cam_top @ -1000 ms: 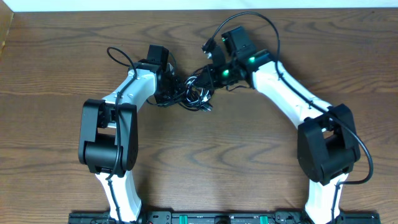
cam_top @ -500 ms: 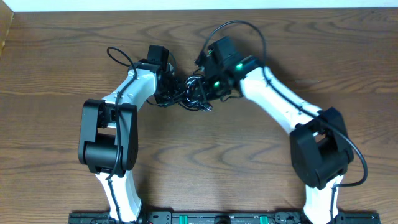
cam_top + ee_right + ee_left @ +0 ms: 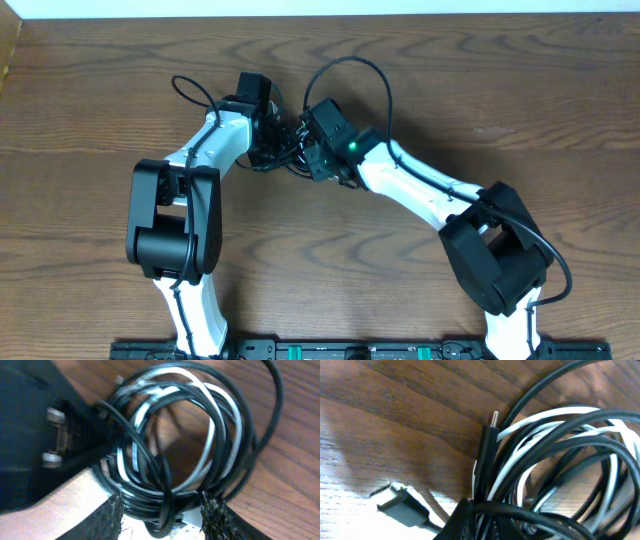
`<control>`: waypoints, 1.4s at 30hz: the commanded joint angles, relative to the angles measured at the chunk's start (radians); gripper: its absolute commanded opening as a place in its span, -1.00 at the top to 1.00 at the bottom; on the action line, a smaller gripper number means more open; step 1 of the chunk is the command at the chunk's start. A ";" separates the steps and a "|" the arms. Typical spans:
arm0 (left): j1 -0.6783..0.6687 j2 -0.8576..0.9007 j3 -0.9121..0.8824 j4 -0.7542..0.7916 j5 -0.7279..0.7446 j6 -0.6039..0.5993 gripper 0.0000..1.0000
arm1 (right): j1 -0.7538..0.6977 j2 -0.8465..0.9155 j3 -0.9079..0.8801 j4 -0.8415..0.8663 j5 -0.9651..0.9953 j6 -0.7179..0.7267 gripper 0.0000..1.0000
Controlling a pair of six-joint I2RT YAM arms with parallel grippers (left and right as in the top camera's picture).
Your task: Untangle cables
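no readable text, labels or numbers

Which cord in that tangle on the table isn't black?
The white cable, looping through the middle of the tangle; the other cords wound around it are all black.

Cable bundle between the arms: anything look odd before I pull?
Nothing damaged, but the thin black and white cords sit wound in one tight coil, which the right gripper's fingers straddle. In the left wrist view one black plug with a metal tip pokes out of the coil and could snag.
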 commanded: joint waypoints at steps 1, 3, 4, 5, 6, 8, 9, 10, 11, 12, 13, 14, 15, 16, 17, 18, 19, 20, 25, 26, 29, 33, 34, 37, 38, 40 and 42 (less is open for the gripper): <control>0.005 0.017 -0.006 -0.002 -0.009 0.002 0.85 | 0.002 -0.030 -0.058 0.050 0.090 -0.019 0.07; 0.005 0.017 -0.006 -0.003 -0.009 0.002 0.85 | 0.001 -0.030 -0.070 0.058 0.137 -0.028 0.10; 0.005 0.017 -0.006 -0.003 -0.009 0.002 0.85 | 0.001 -0.030 -0.070 0.058 0.158 -0.033 0.14; 0.005 0.017 -0.006 -0.003 -0.009 0.002 0.85 | 0.001 -0.030 -0.070 0.058 0.159 -0.047 0.16; 0.005 0.017 -0.006 -0.003 -0.009 0.002 0.85 | 0.000 -0.030 -0.070 0.059 0.158 -0.065 0.17; 0.005 0.017 -0.006 -0.003 -0.009 0.002 0.85 | 0.000 -0.030 -0.070 0.060 0.158 -0.080 0.22; 0.005 0.017 -0.006 -0.003 -0.009 0.002 0.85 | 0.000 -0.030 -0.070 0.060 0.158 -0.080 0.23; 0.005 0.017 -0.006 -0.003 -0.009 0.002 0.85 | 0.000 -0.030 -0.070 0.059 0.158 -0.080 0.23; 0.005 0.017 -0.006 -0.003 -0.009 0.002 0.85 | 0.002 -0.030 -0.070 0.059 0.158 -0.080 0.23; 0.005 0.017 -0.006 -0.003 -0.009 0.002 0.84 | 0.002 -0.030 -0.070 0.059 0.158 -0.080 0.23; 0.005 0.017 -0.006 -0.003 -0.009 0.002 0.84 | 0.004 -0.030 -0.070 0.060 0.158 -0.080 0.30; 0.005 0.017 -0.006 -0.003 -0.009 0.002 0.84 | 0.004 -0.031 -0.070 0.065 0.158 -0.080 0.35; 0.005 0.017 -0.006 -0.002 -0.009 0.002 0.85 | 0.004 -0.033 -0.069 0.076 0.158 -0.079 0.38; 0.005 0.017 -0.006 -0.003 -0.009 0.002 0.84 | 0.004 -0.035 -0.065 0.080 0.155 -0.079 0.38; 0.005 0.017 -0.006 -0.002 -0.009 0.002 0.85 | 0.004 -0.041 -0.057 0.078 0.148 -0.079 0.35; 0.005 0.017 -0.006 -0.003 -0.009 0.002 0.85 | 0.004 -0.048 -0.048 0.076 0.140 -0.080 0.31; 0.005 0.017 -0.006 -0.002 -0.009 0.002 0.85 | 0.004 -0.061 -0.039 0.074 0.136 -0.080 0.24; 0.005 0.017 -0.006 -0.002 -0.009 0.002 0.85 | 0.006 -0.075 -0.034 0.074 0.134 -0.080 0.16; 0.005 0.017 -0.006 -0.003 -0.009 0.002 0.85 | 0.009 -0.150 -0.031 0.067 0.124 -0.080 -0.29; 0.005 0.017 -0.006 -0.003 -0.009 0.002 0.84 | 0.009 -0.157 -0.031 0.059 0.119 -0.080 -0.31; 0.005 0.017 -0.006 -0.003 -0.009 0.002 0.85 | 0.008 -0.161 -0.031 0.042 0.120 -0.080 -0.84; 0.005 0.017 -0.006 -0.003 -0.009 0.002 0.84 | 0.006 -0.161 -0.031 0.013 0.121 -0.076 -0.98; 0.005 0.017 -0.006 -0.003 -0.009 0.002 0.85 | 0.006 -0.161 -0.031 0.013 0.120 -0.076 -0.98; 0.005 0.017 -0.006 -0.002 -0.009 0.002 0.70 | 0.009 -0.161 -0.031 0.013 0.121 -0.076 -0.99; 0.005 0.017 -0.006 -0.002 -0.009 0.002 0.66 | 0.008 -0.161 -0.031 0.013 0.120 -0.076 -0.99; 0.005 0.017 -0.006 -0.002 -0.009 0.002 0.52 | 0.008 -0.161 -0.031 0.013 0.120 -0.076 -0.98; 0.005 0.017 -0.006 -0.001 -0.009 0.002 0.50 | 0.002 -0.161 -0.031 0.013 0.118 -0.076 -0.98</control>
